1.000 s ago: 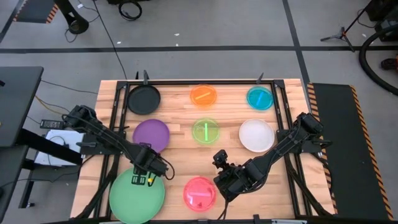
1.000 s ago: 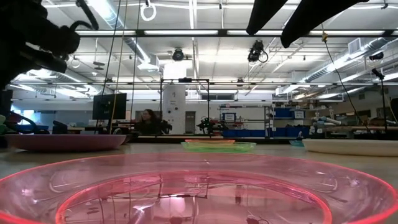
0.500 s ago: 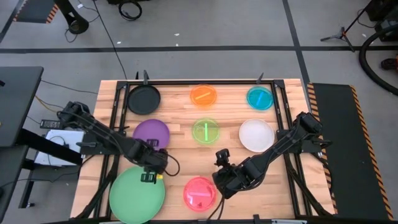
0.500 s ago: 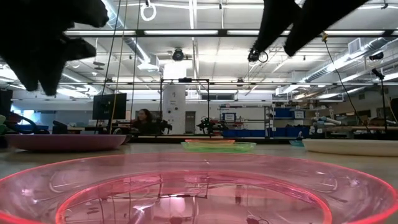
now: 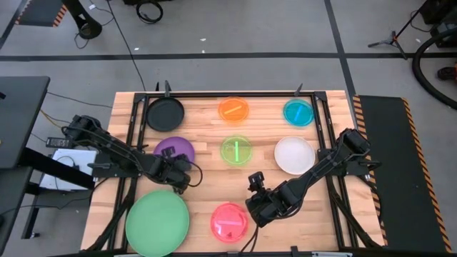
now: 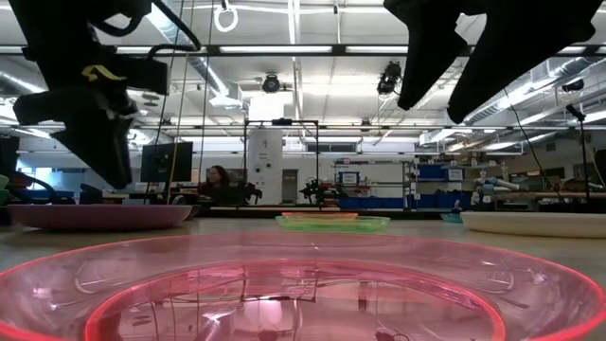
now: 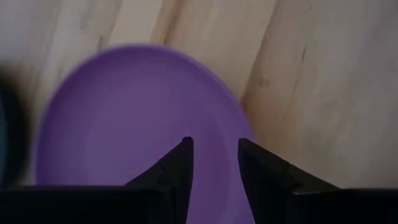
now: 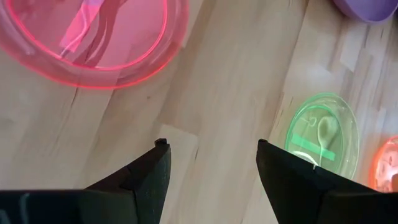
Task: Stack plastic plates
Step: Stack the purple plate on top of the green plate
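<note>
Eight plates lie flat on the wooden table in the high view: large green, pink, purple, lime, white, black, orange and cyan. A second green plate does not show apart. My left gripper is over the purple plate's near rim, open with a narrow gap, and I see no touch. My right gripper is open wide over bare wood beside the pink plate.
A black metal frame borders the table. Bare wood lies between the two grippers. In the low view the pink plate fills the foreground, with the purple plate left and the white one right. A person sits far behind.
My left gripper has moved from above the green plate's far rim toward the table's far edge and now stands over the purple plate's near rim. The green plate lies fully uncovered. My right gripper has stayed almost in place.
</note>
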Robot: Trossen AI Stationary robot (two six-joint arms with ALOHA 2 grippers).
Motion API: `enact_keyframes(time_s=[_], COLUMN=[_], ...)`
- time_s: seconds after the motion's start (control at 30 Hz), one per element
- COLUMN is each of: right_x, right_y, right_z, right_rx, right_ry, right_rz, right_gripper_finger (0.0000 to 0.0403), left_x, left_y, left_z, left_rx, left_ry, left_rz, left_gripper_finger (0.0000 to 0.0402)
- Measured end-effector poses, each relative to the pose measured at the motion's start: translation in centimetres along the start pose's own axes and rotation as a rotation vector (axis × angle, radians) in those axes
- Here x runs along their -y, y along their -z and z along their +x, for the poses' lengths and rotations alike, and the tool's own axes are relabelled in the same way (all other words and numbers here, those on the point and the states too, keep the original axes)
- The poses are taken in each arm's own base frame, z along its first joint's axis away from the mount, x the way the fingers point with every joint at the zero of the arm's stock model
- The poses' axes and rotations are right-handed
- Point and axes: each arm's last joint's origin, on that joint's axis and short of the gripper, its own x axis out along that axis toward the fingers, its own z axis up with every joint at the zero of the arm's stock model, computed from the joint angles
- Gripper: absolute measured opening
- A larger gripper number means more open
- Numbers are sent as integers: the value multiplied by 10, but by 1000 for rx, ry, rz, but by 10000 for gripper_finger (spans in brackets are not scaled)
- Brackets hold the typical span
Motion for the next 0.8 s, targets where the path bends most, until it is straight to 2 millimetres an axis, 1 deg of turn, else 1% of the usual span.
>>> enact_keyframes(time_s=[0.17,0.3,0.43,0.67,0.8], right_x=[0,-2,-2,-2,-2], right_y=[-2,-2,-2,-2,-2], right_z=[0,-1,-1,-1,-1], right_rx=[18,20,21,21,22], right_ry=[-1,-4,-4,-4,-5], right_rz=[16,13,14,14,14], right_gripper_finger=[242,242,242,242,242], left_x=[1,3,4,4,3], left_y=[5,5,4,4,4], left_z=[4,4,4,4,4], left_rx=[-46,-59,-55,-71,-67], left_ry=[57,85,94,107,91], left_rz=[-52,-66,-91,-119,-142], left_gripper_finger=[146,164,197,272,296])
